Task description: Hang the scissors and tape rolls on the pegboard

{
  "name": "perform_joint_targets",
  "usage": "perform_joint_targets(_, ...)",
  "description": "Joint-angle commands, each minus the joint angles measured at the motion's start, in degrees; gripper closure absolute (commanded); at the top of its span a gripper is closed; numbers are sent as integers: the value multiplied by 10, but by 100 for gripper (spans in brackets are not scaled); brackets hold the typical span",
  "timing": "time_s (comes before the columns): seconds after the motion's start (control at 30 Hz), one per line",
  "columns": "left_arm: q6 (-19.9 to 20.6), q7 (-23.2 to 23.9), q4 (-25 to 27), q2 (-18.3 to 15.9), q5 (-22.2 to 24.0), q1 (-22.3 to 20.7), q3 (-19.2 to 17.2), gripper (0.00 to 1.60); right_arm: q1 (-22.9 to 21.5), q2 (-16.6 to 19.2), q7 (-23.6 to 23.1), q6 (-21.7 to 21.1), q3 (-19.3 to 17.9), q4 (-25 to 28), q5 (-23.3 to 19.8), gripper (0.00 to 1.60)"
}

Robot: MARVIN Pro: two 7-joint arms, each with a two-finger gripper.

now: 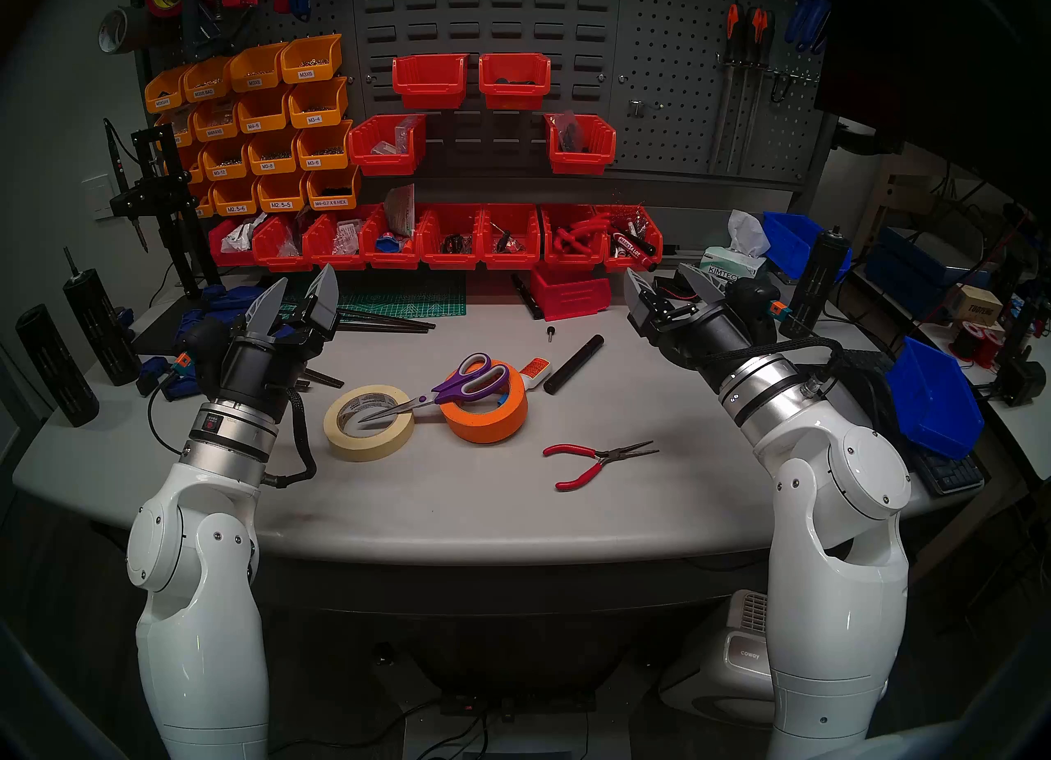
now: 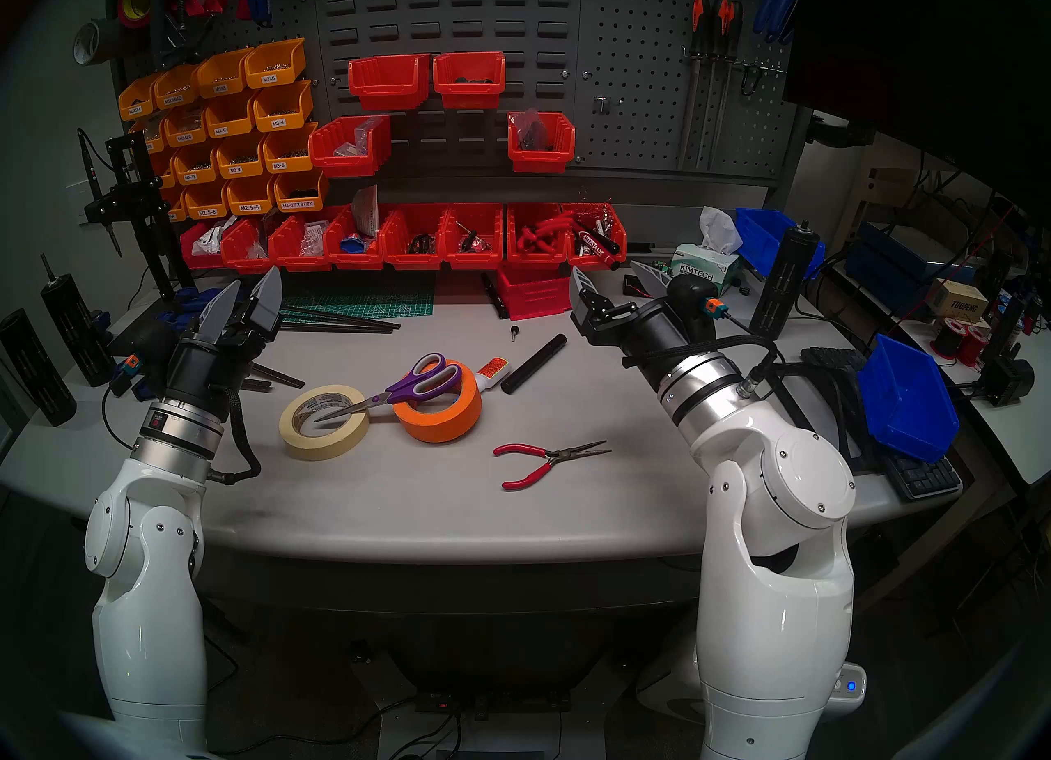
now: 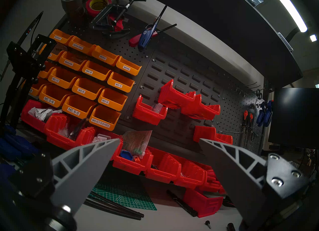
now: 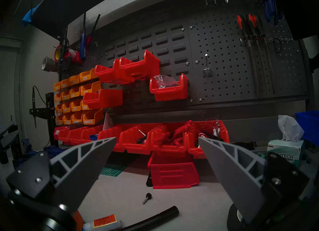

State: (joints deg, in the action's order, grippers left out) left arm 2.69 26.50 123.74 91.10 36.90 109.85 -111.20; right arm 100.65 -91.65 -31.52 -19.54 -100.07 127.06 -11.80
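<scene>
The purple-and-grey scissors (image 1: 449,392) (image 2: 409,386) lie shut across both tape rolls at the table's middle, handles on the orange roll (image 1: 489,420) (image 2: 441,423) and blades over the cream roll (image 1: 367,437) (image 2: 321,440). The two rolls lie flat, side by side. My left gripper (image 1: 304,278) (image 3: 159,139) hovers open and empty left of and behind them. Far to the right, my right gripper (image 1: 655,269) (image 4: 157,137) is also open and empty. Both point at the back wall, where the dark pegboard (image 1: 671,59) (image 4: 224,61) carries a bare metal hook (image 1: 637,107) (image 4: 206,64).
Red-handled pliers (image 1: 597,460) lie in front of the rolls, with a glue bottle (image 1: 534,369) and a black cylinder (image 1: 573,363) behind them. A loose red bin (image 1: 569,292) and a row of red bins stand at the back. A blue bin (image 1: 932,400) sits at the right.
</scene>
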Motion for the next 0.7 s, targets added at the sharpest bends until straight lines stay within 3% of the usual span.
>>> perform_joint_targets(0.0,-3,1,16,-1,1,-6,0,0,-21,35,-50,-60,9,12,-26,0)
perform_joint_targets(0.2,-3,1,16,-1,1,-6,0,0,-52,74,-89,-114,20,2,-17,0)
perform_joint_targets(0.67,-3,1,15,-1,1,-6,0,0,-125,131,-135,-179,69,-54,-8,0)
